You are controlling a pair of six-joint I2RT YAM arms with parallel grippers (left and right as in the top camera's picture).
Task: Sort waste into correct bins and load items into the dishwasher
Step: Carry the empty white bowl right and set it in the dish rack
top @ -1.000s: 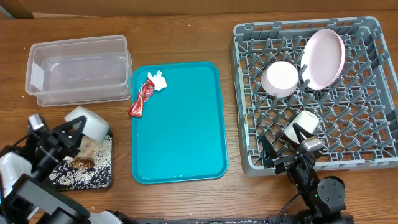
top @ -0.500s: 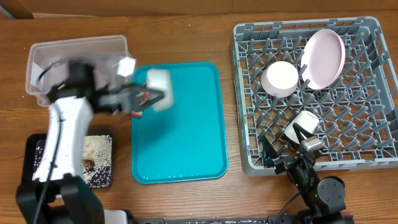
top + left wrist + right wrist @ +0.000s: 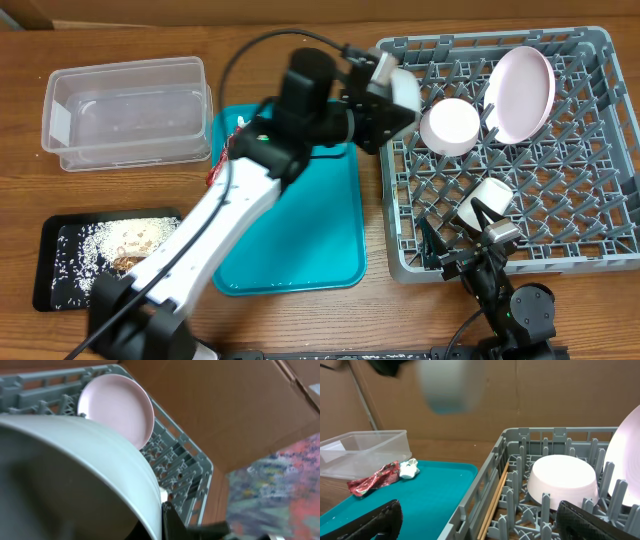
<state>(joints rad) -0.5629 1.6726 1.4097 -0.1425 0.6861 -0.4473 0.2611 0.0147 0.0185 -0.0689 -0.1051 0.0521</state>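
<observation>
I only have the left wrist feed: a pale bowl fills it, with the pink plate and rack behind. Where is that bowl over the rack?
Observer: Overhead, the left gripper holds the pale bowl above the rack, at its far corner on the side of the teal tray.
Operator: Anything already loaded close by?
Observer: Yes. A white bowl sits in the rack just beyond it, between it and the pink plate.
Operator: What's left on the tray?
Observer: A red wrapper and a crumpled white scrap, together near one far corner.
</observation>
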